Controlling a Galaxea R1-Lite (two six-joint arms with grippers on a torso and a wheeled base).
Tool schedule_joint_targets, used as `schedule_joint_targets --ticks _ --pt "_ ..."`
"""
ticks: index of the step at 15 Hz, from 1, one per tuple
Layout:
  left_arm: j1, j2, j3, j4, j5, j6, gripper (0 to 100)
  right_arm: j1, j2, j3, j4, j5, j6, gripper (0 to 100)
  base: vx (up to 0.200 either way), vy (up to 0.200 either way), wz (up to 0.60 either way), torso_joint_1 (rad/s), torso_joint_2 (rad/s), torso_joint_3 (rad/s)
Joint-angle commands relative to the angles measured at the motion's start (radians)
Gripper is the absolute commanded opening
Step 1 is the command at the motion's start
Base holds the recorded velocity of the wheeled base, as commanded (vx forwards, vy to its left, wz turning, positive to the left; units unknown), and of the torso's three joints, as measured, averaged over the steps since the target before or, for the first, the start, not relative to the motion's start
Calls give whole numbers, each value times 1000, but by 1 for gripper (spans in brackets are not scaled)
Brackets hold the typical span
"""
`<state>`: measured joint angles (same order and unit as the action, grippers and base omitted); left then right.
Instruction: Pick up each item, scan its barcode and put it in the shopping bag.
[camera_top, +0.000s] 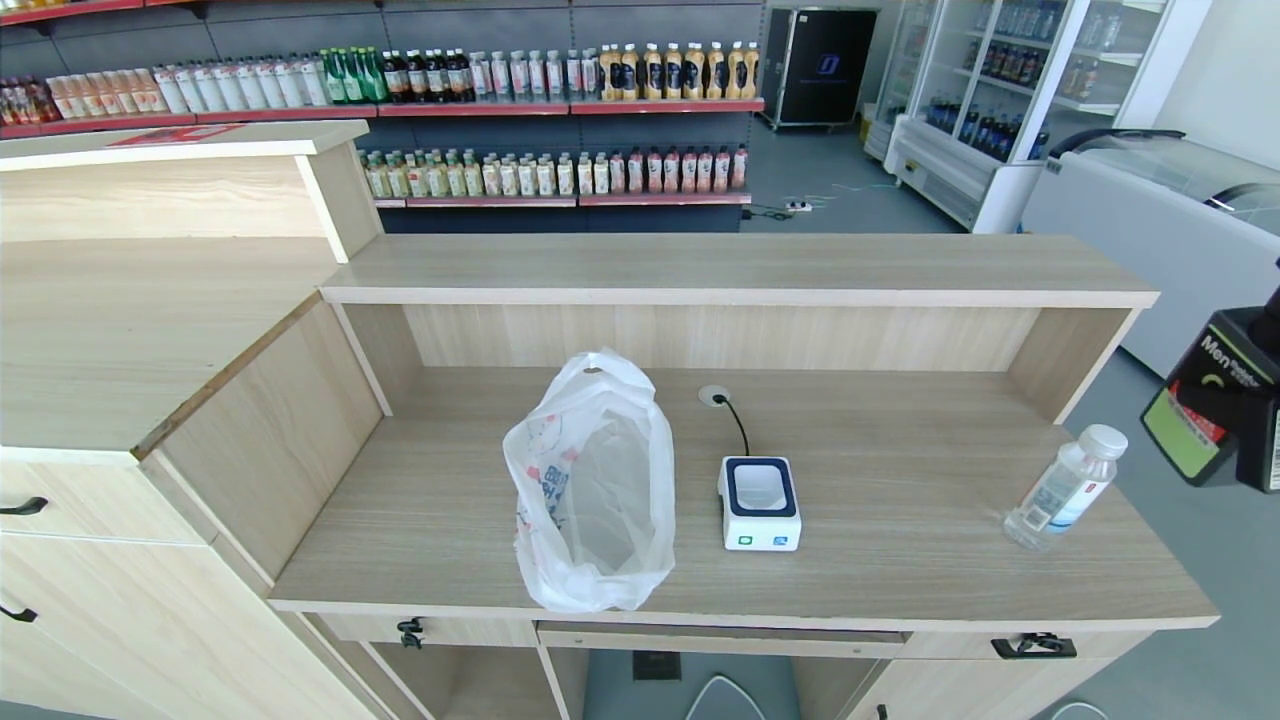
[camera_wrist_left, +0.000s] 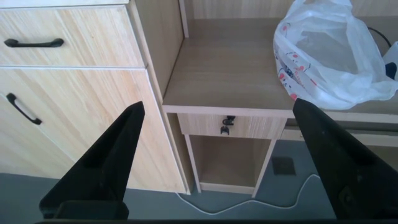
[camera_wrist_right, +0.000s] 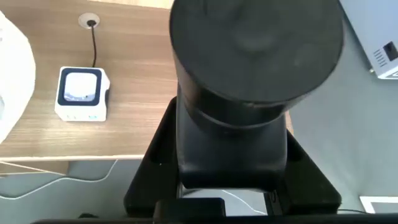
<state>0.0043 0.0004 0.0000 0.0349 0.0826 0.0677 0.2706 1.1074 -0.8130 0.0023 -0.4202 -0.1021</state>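
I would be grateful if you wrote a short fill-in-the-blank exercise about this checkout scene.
By the robot's sides, the scanner stands ____ of the shopping bag.
The right claw is shut on a bottle whose cap is ____.
The left claw is ____ and holds nothing.
The water bottle on the counter has a ____ cap.
Missing words: right; black; open; white.

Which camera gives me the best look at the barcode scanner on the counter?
The head view: the scanner sits central and whole, with its scan window plainly visible. The right wrist view also has it whole, but off to the left, beside the held black bottle. The left wrist view faces the shopping bag instead.
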Motion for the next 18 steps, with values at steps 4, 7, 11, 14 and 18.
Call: schedule_joint_targets --ticks 4,7,11,14,18 --pt "0 0 0 0 0 0 100 -166 158 -120 36 293 55 0 0 0 600 4 4 0" --pt "0 0 0 0 0 0 100 -301 224 -110 91 630 47 0 0 0 400 3 0 0" --pt "0 0 0 0 0 0 100 -511 353 -114 87 1101 -77 0 0 0 0 0 0 0" --pt "0 0 0 0 0 0 100 -643 474 -129 90 1347 -102 0 0 0 0 0 0 0" --pt "0 0 0 0 0 0 100 -712 581 -127 87 1433 -174 0 0 0 0 0 0 0"
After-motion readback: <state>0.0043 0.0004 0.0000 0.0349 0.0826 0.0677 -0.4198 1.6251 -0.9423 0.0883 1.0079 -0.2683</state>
